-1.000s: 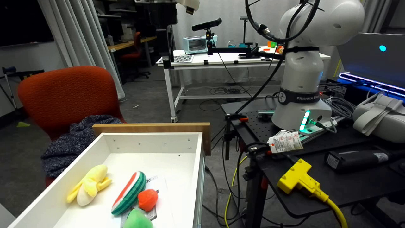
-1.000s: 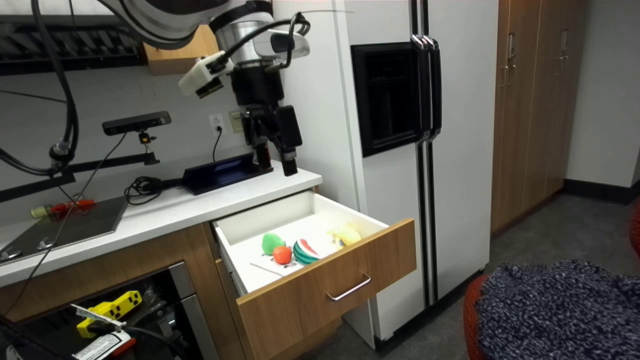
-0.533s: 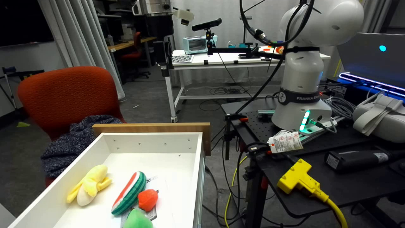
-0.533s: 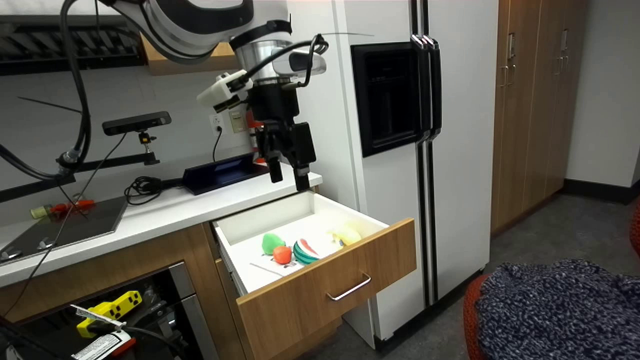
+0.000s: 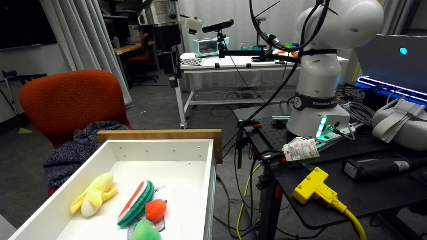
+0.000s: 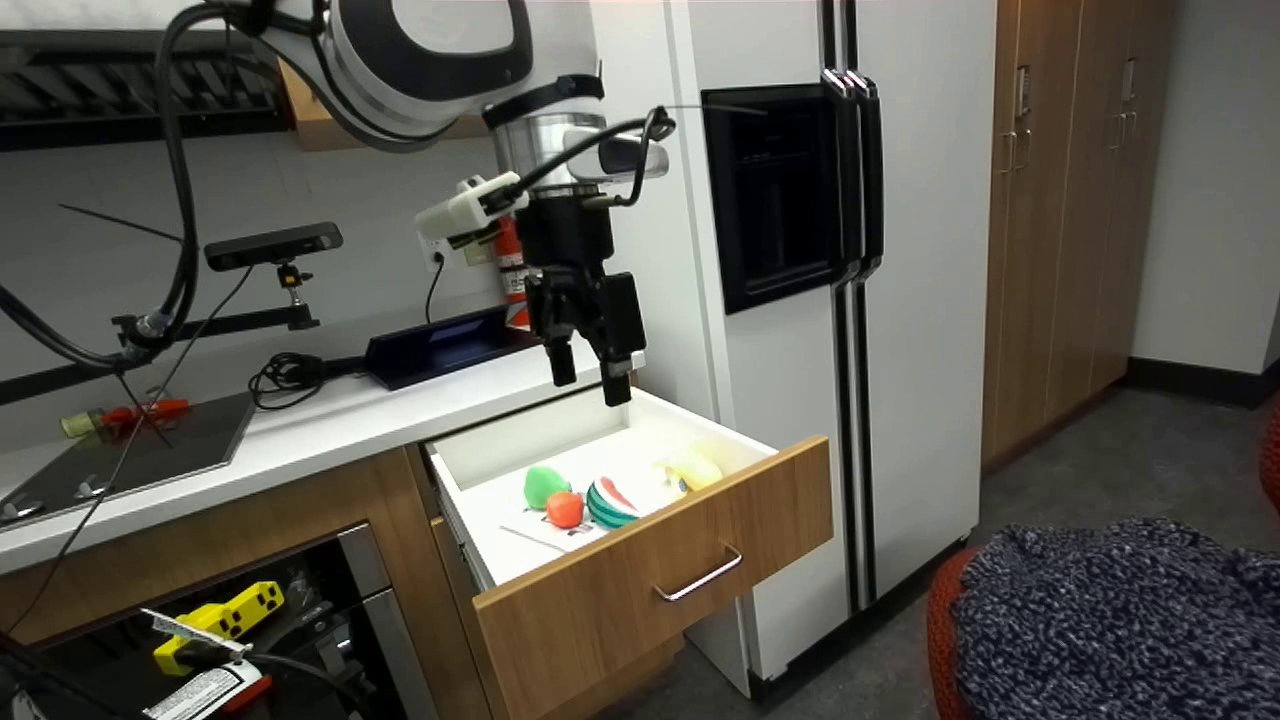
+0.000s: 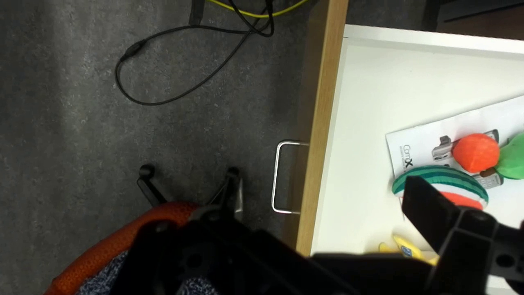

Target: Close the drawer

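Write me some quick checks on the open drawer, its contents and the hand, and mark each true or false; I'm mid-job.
1. The drawer stands open. True.
2. Only two toys show in the drawer. False: four do, a banana toy, a watermelon toy, a red fruit toy and a green toy.
3. The watermelon toy lies between the banana toy and the red fruit toy. True.
4. The hand is open. True.
5. The hand is clamped on the drawer's front. False: it hangs apart, and the handle is ungripped.
6. The drawer's floor has no paper on it. False: a printed sheet lies there.
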You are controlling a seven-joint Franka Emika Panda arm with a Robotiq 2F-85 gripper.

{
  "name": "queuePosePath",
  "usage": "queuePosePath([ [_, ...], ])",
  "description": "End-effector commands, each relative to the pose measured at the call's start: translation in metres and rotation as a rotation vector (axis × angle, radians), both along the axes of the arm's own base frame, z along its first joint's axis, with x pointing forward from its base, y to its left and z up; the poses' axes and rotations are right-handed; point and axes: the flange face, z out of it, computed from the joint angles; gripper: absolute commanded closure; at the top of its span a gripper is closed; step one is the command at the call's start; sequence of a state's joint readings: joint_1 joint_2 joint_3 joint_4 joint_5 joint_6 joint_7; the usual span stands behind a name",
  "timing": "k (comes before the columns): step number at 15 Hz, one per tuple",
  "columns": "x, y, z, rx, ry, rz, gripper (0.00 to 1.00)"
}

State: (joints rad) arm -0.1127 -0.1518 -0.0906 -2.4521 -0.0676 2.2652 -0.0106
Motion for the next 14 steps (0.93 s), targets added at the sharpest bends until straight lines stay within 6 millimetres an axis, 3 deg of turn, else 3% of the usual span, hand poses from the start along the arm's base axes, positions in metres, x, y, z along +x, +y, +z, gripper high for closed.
queuePosePath([
  [1,0.029,-0.026,-0.034,-0.029,0.003,-0.002,0.00],
  [14,0.095,-0.098,-0.130,-0.042,0.019,0.001,0.00],
])
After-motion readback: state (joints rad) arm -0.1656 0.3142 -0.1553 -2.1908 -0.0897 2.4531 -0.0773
